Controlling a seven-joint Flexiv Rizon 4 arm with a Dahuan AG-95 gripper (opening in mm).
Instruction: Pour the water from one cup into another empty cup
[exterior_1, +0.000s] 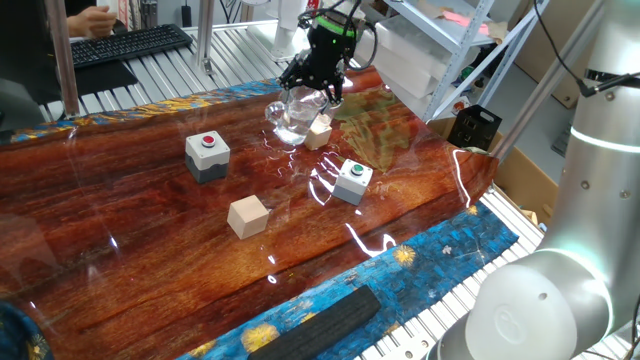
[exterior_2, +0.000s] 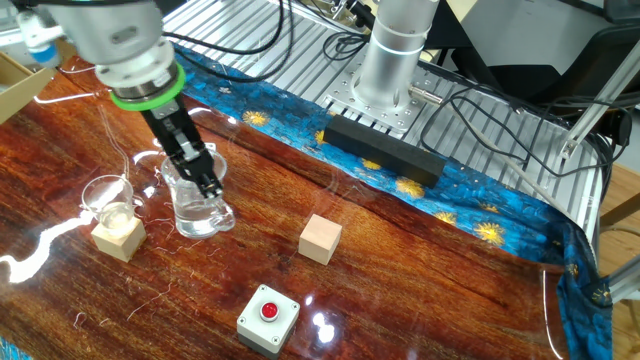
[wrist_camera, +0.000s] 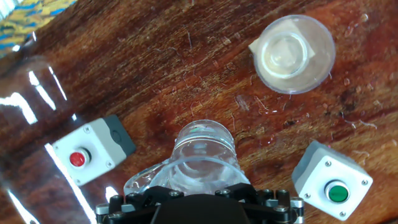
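The clear glass mug (exterior_2: 200, 205) is held upright above the wooden table (exterior_2: 420, 270), and a little water seems to lie at its bottom. My gripper (exterior_2: 198, 178) hangs straight over it, jaws wide, with a finger down each side of the rim. The fingers touch the glass. In the hand view the mug (wrist_camera: 202, 152) sits directly below the black gripper body. From the first fixed view the gripper (exterior_1: 312, 88) holds the mug (exterior_1: 292, 115). The smaller clear cup (exterior_2: 108, 200) (wrist_camera: 295, 53) stands upright a short way beside the mug.
A wooden cube (exterior_2: 118, 238) (exterior_1: 318, 133) touches the small cup. A second cube (exterior_2: 320, 238) (exterior_1: 248, 215) lies mid-table. A red-button box (exterior_1: 207, 155) (wrist_camera: 87, 155) and a green-button box (exterior_1: 352, 180) (wrist_camera: 333, 180) flank the mug. A black bar (exterior_2: 385, 150) lies by the arm's base.
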